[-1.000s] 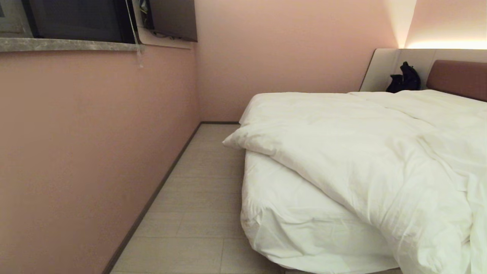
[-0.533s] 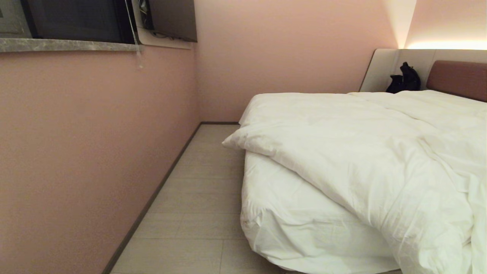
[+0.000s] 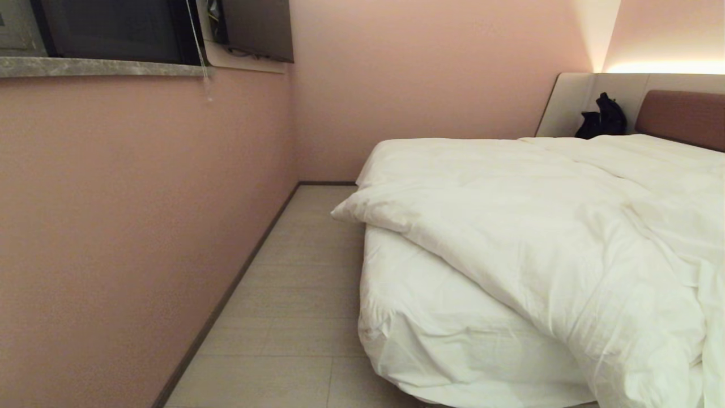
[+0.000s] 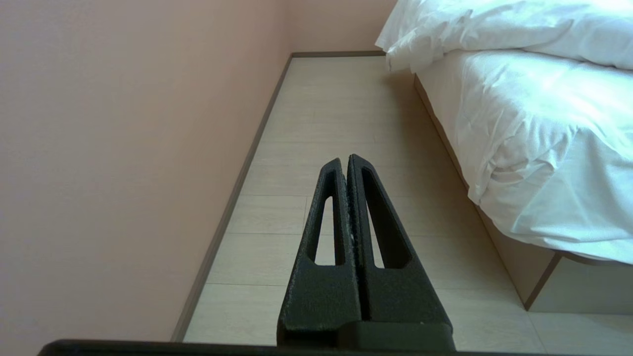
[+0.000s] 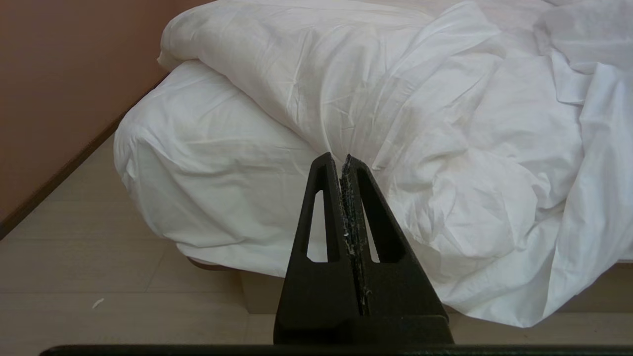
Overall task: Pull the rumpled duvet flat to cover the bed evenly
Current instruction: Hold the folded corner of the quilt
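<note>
The left hand is matte black with a grainy surface, its two fingers long tapering wedges, each cut by a narrow slot. The right hand matches it, with pale flecks along its inner seam.

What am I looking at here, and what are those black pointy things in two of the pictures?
It is a two-armed robot standing at the corner of a bed. One picture comes from its head camera; the other two come from cameras on its wrists. The black wedges are its pincers: the left end effector over the floor, the right end effector facing the bed. Both are shut and hold nothing. On the bed lies a rumpled white duvet, pulled askew so the sheeted mattress corner shows.
</note>
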